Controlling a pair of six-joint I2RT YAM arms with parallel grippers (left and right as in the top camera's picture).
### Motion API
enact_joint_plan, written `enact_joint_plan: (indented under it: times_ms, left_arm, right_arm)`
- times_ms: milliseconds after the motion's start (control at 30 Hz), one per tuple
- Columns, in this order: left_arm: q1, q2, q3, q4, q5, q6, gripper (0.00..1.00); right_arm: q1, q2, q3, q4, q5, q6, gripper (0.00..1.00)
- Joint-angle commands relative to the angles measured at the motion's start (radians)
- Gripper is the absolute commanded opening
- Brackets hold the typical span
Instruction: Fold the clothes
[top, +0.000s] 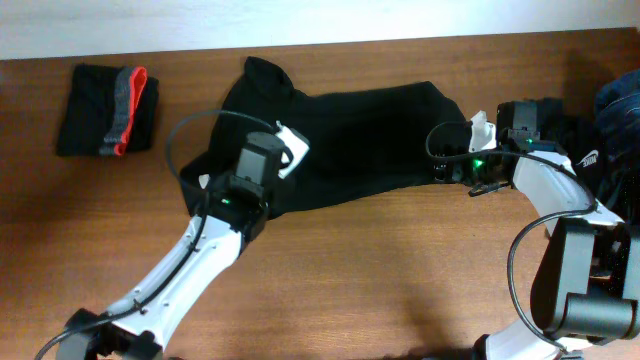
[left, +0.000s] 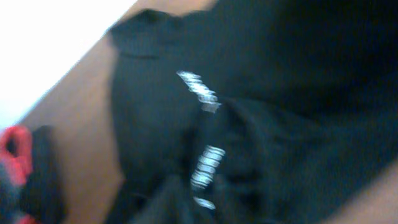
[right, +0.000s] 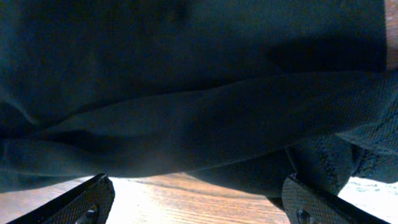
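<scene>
One folded pile (top: 105, 110) sits at the left of the desk (top: 400, 270), but the black shirt (top: 370, 130) lies rumpled mid-desk, not yet folded. The left end effector (top: 290, 150) is closed over the shirt's left part, though I cannot tell whether it pinches cloth. The right end effector (right: 196, 182) gapes wide and empty at the shirt's right edge.

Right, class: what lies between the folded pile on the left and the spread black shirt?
Bare wooden table, crossed near the shirt by the left arm's cable loop; the overhead view shows it.
</scene>
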Motion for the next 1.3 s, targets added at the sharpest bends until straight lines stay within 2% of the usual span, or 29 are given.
enact_joint_plan:
  times_ms: [0, 167, 600, 933, 967, 1000, 1033, 1267]
  left_arm:
    - [-0.027, -0.002, 0.007, -0.087, 0.085, -0.017, 0.00]
    - [-0.027, 0.016, 0.005, -0.200, 0.085, -0.015, 0.00]
    - [-0.027, 0.021, -0.001, -0.264, 0.087, -0.002, 0.00]
    - [-0.027, 0.048, -0.020, -0.261, 0.156, -0.002, 0.01]
    - [-0.027, 0.056, -0.020, -0.259, 0.155, -0.002, 0.07]
    - [-0.027, 0.067, -0.020, -0.256, 0.155, -0.002, 0.25]
    - [-0.027, 0.076, -0.020, -0.253, 0.154, -0.002, 0.35]
    - [-0.027, 0.154, -0.020, -0.163, 0.017, 0.022, 0.41]
  right_arm:
    - [0.009, -0.002, 0.015, 0.000, -0.013, -0.010, 0.91]
    - [0.009, -0.001, 0.015, 0.000, -0.014, -0.010, 0.92]
    - [0.009, -0.001, 0.015, -0.003, -0.013, -0.010, 0.92]
    - [0.009, -0.002, 0.015, -0.007, -0.013, -0.010, 0.92]
    - [0.009, -0.001, 0.015, -0.007, -0.013, -0.010, 0.92]
    - [0.009, -0.001, 0.015, -0.007, -0.013, -0.010, 0.92]
    - [0.009, -0.001, 0.015, -0.007, -0.013, -0.010, 0.92]
    - [0.009, -0.001, 0.015, -0.007, -0.013, -0.010, 0.92]
